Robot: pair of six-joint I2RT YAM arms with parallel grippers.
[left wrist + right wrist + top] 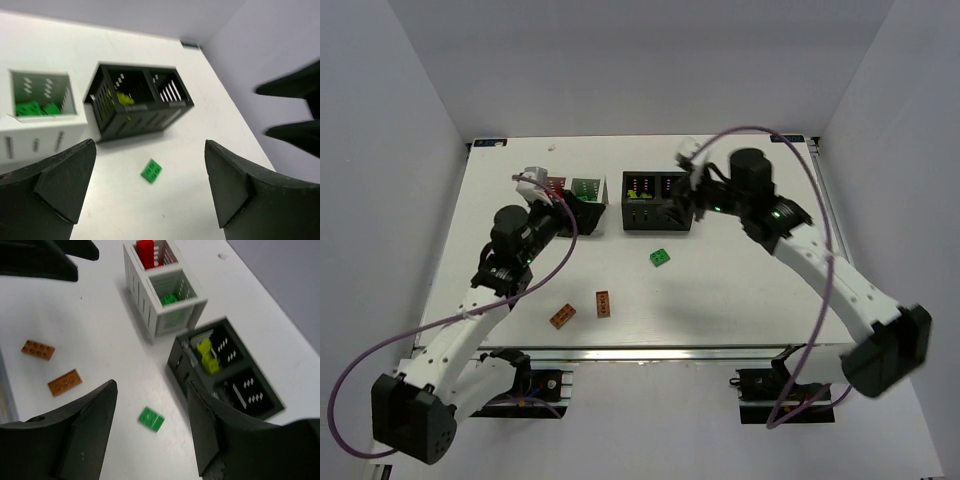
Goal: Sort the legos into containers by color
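Observation:
One green lego lies loose on the table in front of the black container. It shows below both sets of jaws, as the green lego and the green lego. Two brown-orange legos lie nearer the front edge. The white container holds a red lego in one compartment and green legos in the other. Yellow-green legos sit in one black compartment; the other looks empty. My left gripper hangs open by the white container. My right gripper is open beside the black container, holding nothing.
White walls close in the table on three sides. A metal rail runs along the front edge, with both arm bases in front of it. The right arm's fingers show dark and blurred at the right of the left wrist view.

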